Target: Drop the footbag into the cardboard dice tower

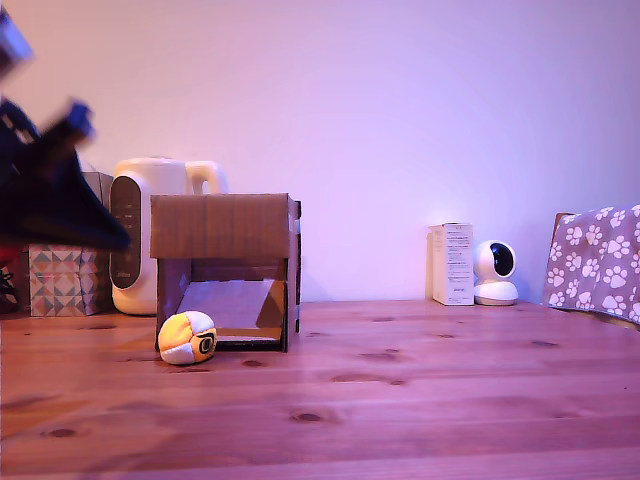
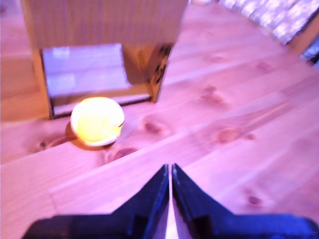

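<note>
On the bench (image 1: 420, 400), we see the footbag (image 1: 187, 338) resting at the cardboard dice tower (image 1: 225, 268)'s front opening; our end effector (image 2: 170, 172), blurred, seems nearly closed and empty, well apart from it.

text: none legible | white carton (image 1: 452, 263): print too small to read

This looks like a home, a living space rather than a lab. There's a knotty pine table (image 1: 420, 400) against a plain wall (image 1: 400, 120), a cream kettle (image 1: 150, 230), patterned tissue boxes (image 1: 65, 280), a small white carton (image 1: 452, 264), a white home camera (image 1: 495, 273) and a paw-print cloth (image 1: 598, 262) at the exterior view's right.
</note>
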Robot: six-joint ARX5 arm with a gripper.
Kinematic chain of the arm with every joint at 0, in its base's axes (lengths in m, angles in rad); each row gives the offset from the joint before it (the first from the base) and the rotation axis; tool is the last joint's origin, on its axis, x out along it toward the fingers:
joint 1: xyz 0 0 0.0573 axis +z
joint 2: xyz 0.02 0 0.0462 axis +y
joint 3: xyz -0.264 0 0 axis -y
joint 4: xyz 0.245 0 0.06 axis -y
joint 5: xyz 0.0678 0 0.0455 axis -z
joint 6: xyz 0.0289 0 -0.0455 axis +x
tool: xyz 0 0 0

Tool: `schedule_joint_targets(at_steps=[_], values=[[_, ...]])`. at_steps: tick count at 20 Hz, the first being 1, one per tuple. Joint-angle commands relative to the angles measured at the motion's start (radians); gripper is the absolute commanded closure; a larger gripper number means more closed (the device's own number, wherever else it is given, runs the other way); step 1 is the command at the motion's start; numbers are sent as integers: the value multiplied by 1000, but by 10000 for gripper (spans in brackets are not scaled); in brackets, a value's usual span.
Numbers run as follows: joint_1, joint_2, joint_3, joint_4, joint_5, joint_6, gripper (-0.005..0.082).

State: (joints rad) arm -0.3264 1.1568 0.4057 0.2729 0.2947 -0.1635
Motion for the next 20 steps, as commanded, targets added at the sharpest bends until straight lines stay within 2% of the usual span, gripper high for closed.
schedule_joint_targets(at_steps=[1, 3, 4, 5, 6, 7, 8, 9, 13, 20], values=[[-3, 35, -9, 58, -6, 7, 788], [-3, 79, -9, 106, -5, 7, 771], [-3, 97, -9, 127, -5, 7, 677], [-3, 115, -9, 153, -8, 6, 447], [-3, 131, -9, 175, -13, 8, 151], [-3, 144, -9, 185, -27, 9, -48], [-4, 158, -9, 198, -39, 27, 30], [-4, 175, -9, 221, -61, 35, 47], [-4, 249, -8, 332, -94, 67, 47], [-4, 404, 9, 485, -106, 68, 47]])
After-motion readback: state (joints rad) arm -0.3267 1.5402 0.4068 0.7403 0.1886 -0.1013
